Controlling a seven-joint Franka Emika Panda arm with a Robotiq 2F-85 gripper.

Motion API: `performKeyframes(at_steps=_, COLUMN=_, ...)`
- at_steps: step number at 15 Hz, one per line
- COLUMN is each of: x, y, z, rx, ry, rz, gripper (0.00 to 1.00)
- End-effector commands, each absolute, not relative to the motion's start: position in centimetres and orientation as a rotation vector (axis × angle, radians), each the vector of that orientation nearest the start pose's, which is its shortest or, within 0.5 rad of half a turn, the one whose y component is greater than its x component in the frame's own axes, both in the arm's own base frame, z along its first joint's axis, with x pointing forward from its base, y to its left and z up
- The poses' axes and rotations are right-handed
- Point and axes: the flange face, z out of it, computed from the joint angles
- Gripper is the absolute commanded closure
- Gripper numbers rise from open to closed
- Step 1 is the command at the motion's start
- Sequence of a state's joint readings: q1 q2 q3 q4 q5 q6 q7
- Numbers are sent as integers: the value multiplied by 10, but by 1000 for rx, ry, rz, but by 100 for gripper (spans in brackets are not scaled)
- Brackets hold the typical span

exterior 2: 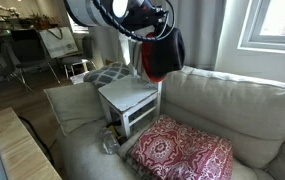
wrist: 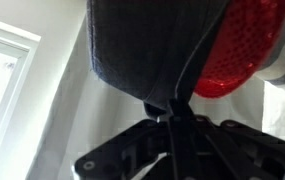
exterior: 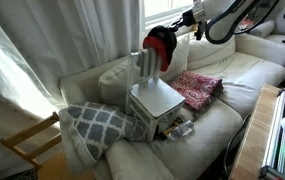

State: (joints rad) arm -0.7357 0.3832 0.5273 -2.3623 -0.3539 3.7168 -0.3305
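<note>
while clamped tight on its strap (wrist: 192, 75), the gripper (wrist: 175, 112) holds a red-black cap (exterior 2: 160, 52) above a white chair (exterior 2: 130, 97). a red cushion (exterior 2: 182, 150) lies at the chair's four o'clock.

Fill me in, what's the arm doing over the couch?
The arm has its jaws shut on a thin strap of a red-and-black cap. The cap hangs in the air above a small white chair that stands on the cream couch, and it appears clear of the seat. A red patterned cushion lies on one side of the chair and a grey-and-white pillow on the other.
</note>
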Motion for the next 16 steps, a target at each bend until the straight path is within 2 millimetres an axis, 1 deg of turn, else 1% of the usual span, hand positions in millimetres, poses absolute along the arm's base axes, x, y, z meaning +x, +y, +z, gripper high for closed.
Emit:
performKeyframes(at_steps=1, x=538, y=-98, z=329, rx=-2862, ry=-516, rz=-1628, gripper=99)
performKeyframes(at_steps=6, x=538, y=-110, z=323, rx=-2963, ry=-553, rz=-1599, gripper=99)
performKeyframes(at_steps=8, x=539, y=-119, z=320, rx=-3019, ry=-508, rz=-1591, gripper=99)
performKeyframes(at_steps=12, x=538, y=-124, z=317, rx=-3093, ry=-456, rz=-1571, gripper=99)
performKeyframes(at_steps=16, x=531, y=-146, z=315, rx=-3241, ry=-350, rz=-1564, gripper=99)
